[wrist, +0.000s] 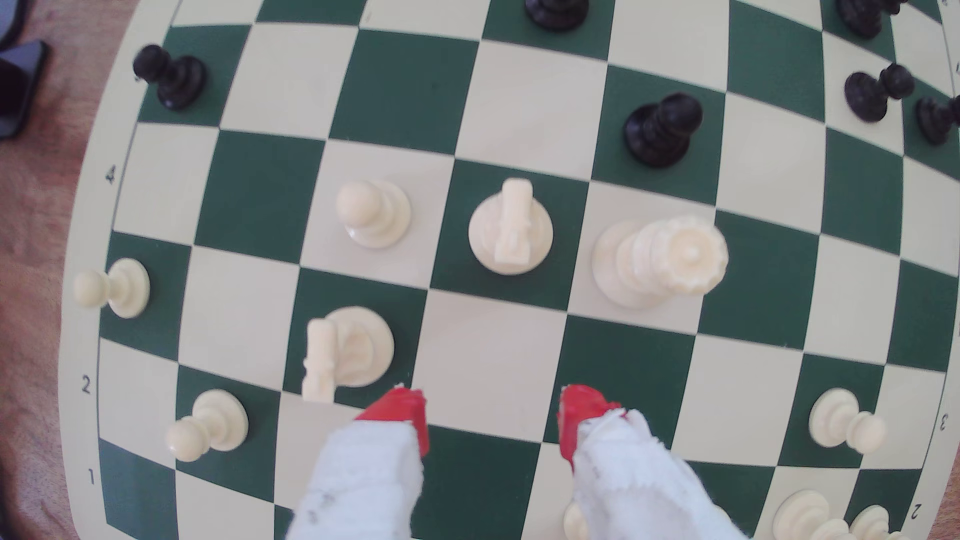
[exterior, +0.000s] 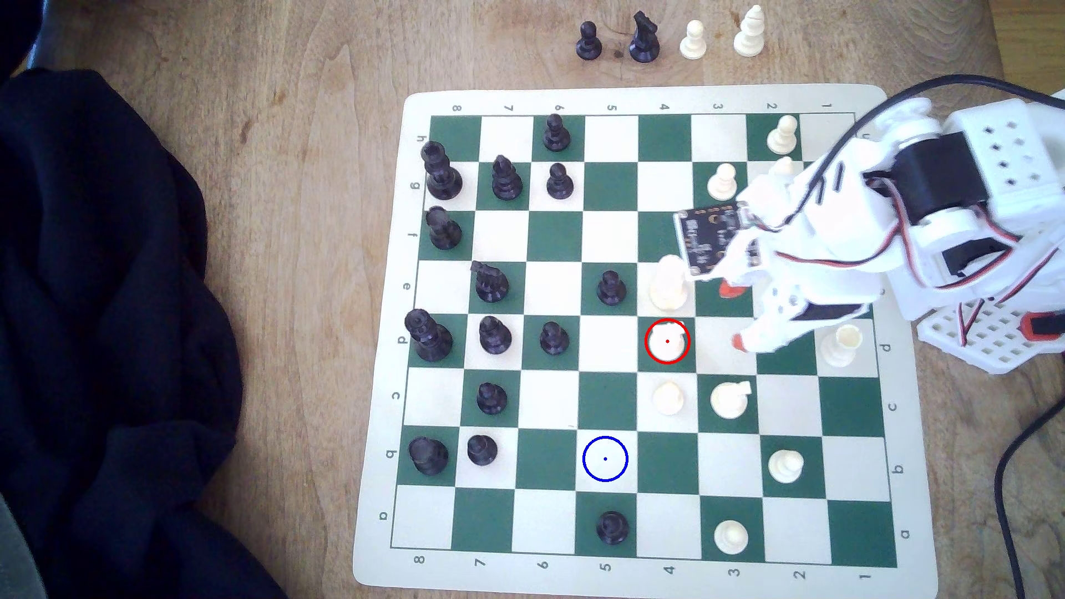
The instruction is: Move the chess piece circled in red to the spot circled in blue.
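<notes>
From my remote seat the largest thing is the wooden table [exterior: 230, 69], with a heap of dark cloth [exterior: 104, 322] covering the exterior view's left; on the bare wood lies the green-and-cream roll-up chessboard [exterior: 639, 101], black pieces massed on its left files and cream ones on its right; the white printed arm [exterior: 933, 190] reaches in from the exterior view's right, over the board's right part; its gripper [wrist: 493, 415], cloth-wrapped fingers with red tips, stands open with a clear gap and nothing between the tips, hovering above a cream square just to the right of the target piece in the exterior view; a tall cream crowned piece [exterior: 668, 285] stands on the square directly beyond the target; the small cream-white plastic knight [exterior: 667, 341] [wrist: 510, 228], red-ringed, sits upright on its green square, untouched; a second cream knight [exterior: 731, 398] stands diagonally near-right of it; the blue-ringed cream square [exterior: 605, 459] lies nearer and one file left, bare.
</notes>
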Controlling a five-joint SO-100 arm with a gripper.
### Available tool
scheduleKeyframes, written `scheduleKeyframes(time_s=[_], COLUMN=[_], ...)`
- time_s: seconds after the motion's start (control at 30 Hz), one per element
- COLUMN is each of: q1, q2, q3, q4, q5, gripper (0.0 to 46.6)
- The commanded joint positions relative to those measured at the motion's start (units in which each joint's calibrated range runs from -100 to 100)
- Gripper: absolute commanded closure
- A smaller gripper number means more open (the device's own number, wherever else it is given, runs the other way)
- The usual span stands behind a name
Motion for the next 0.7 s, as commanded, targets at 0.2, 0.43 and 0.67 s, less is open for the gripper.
scheduleKeyframes(time_s=[0.2, 0.43, 0.67], q1=[-0.1, 0.0, -0.3], q2=[9.5, 12.7, 14.0], q3=[-5.6, -6.5, -6.4], q4=[-7.5, -11.6, -16.3], q5=[-0.1, -0.6, -1.2], gripper=[35.3, 35.1, 35.2])
